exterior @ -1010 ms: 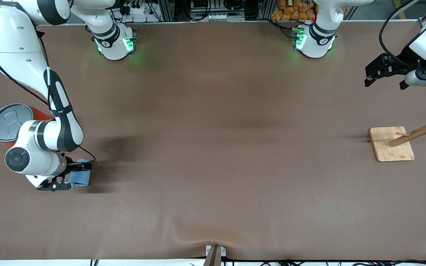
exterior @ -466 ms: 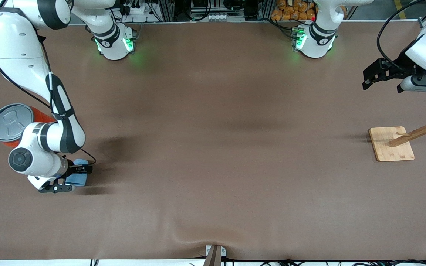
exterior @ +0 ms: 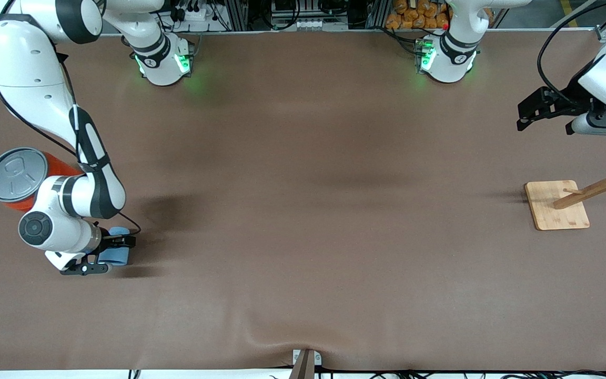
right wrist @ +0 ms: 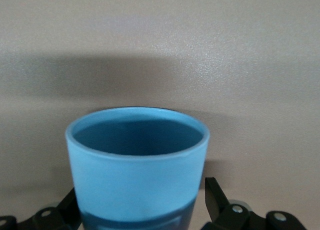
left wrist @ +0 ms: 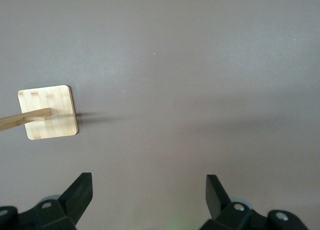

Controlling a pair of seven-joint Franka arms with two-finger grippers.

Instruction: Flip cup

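The light-blue cup (exterior: 115,253) sits between the fingers of my right gripper (exterior: 107,256), low over the table at the right arm's end, close to the front camera. The gripper is open around the cup's lower sides. In the right wrist view the cup (right wrist: 137,172) fills the space between the black fingers (right wrist: 216,197), with its rim and darker blue inside showing. My left gripper (exterior: 525,117) is open and empty in the air at the left arm's end. It also shows in the left wrist view (left wrist: 149,180), with bare table under it.
A large orange can with a grey lid (exterior: 11,173) stands beside the right arm's wrist. A wooden rack on a square base (exterior: 555,205) stands at the left arm's end, and its base shows in the left wrist view (left wrist: 47,113).
My right wrist has shifted slightly with the cup, and the cup looks shorter from the front camera than before. The left gripper has drifted only a little.
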